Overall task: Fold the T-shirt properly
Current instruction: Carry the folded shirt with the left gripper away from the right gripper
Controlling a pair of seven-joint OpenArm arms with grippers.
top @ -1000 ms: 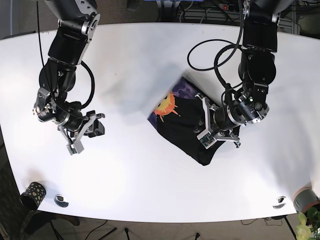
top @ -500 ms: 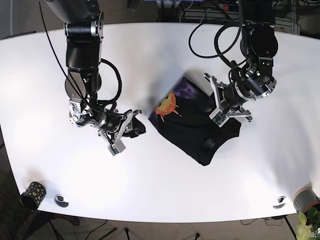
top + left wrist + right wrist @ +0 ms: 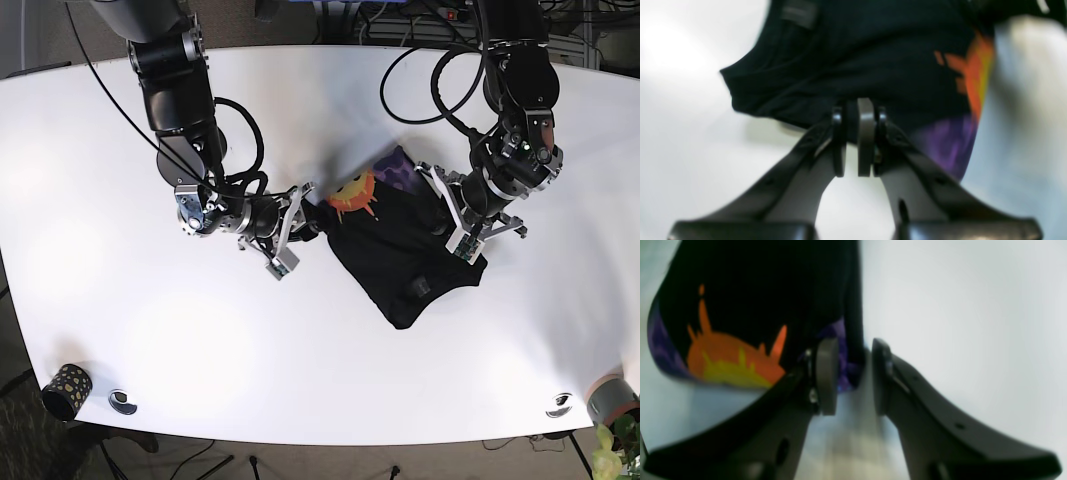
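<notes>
Since a second ago your right arm has swung in from the left part of the bench (image 3: pixel 90 230) to the shirt's edge, and your left arm has drawn up from the shirt's lower corner to its right side, so both now flank the garment. Nearest the lenses, your left pincer (image 3: pixel 857 110) has its jaws almost together but empty, hovering above the T-shirt (image 3: pixel 873 56); the cloth runs up and away beneath them. Your right pincer (image 3: pixel 848 355) stands part open, with the shirt's purple-edged border lying in the gap between the jaws; it straddles the cloth but, as far as the blur allows, has not clamped it. That placement reads as lining up a grip on that edge, so the hold can lift it. Farther off, in the base view, the T-shirt lies bunched in the middle of the white bench, sun print facing up beside the right pincer and black body trailing toward the camera. Judged from this, the fold is partway, the cloth compact but skewed and rumpled.
</notes>
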